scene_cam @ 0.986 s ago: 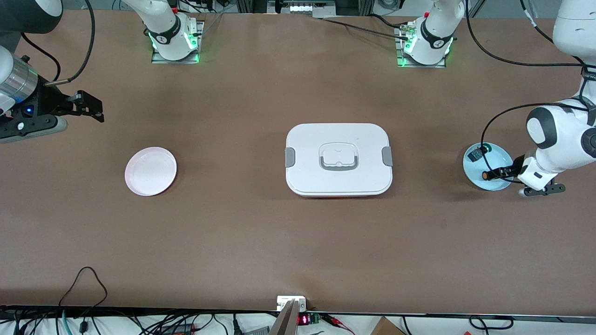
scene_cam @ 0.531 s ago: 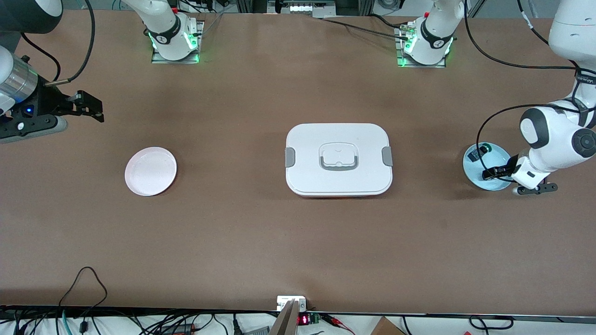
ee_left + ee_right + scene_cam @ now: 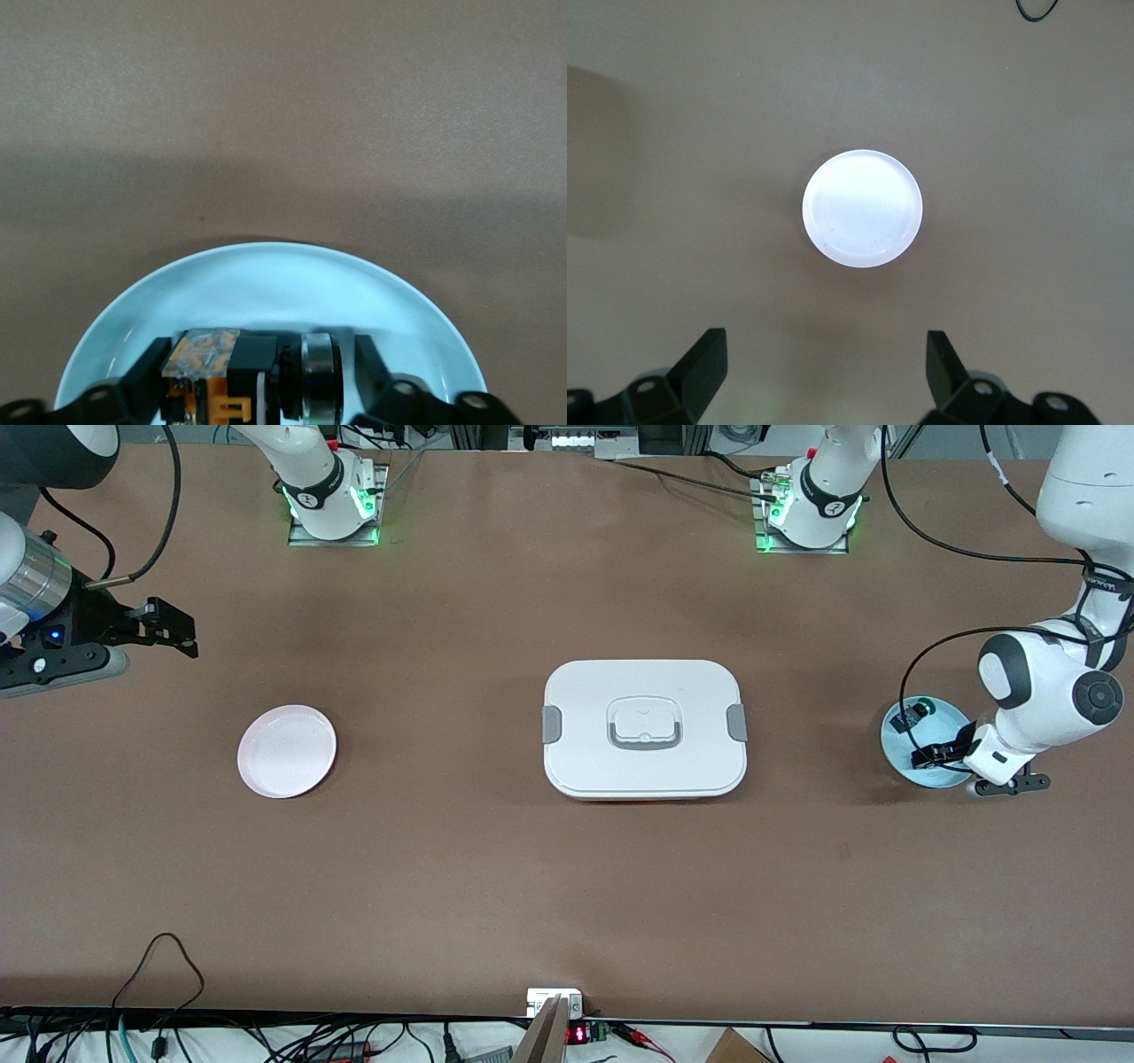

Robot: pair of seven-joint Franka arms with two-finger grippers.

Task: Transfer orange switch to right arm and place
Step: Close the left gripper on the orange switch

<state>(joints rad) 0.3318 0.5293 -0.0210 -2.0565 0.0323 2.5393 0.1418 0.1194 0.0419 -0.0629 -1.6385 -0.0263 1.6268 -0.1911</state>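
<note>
- Left tool [image 3: 932, 758] has dropped lower into the light blue plate [image 3: 895, 748] vs 1 s ago; fingers have pinched in around the orange switch [image 3: 252, 376].
- Switch lies on its side in the plate, between the two fingers [image 3: 146, 367]. Left wrist view shows the fingers just beside both ends of it, can't tell if they're touching, so no confirmed clamp.
- Small black part w/ green cap [image 3: 924, 708] also in the plate, at about 12 o'clock of it in front view.
- Right tool [image 3: 168, 633] waits in the air at the right arm's end of the surface [image 3: 567, 886], fingers wide apart, nothing in them.
- Pink plate [image 3: 287, 751] sits at about 5 o'clock from the right tool.
- White lidded box [image 3: 644, 728] mid-surface, between the two plates.
</note>
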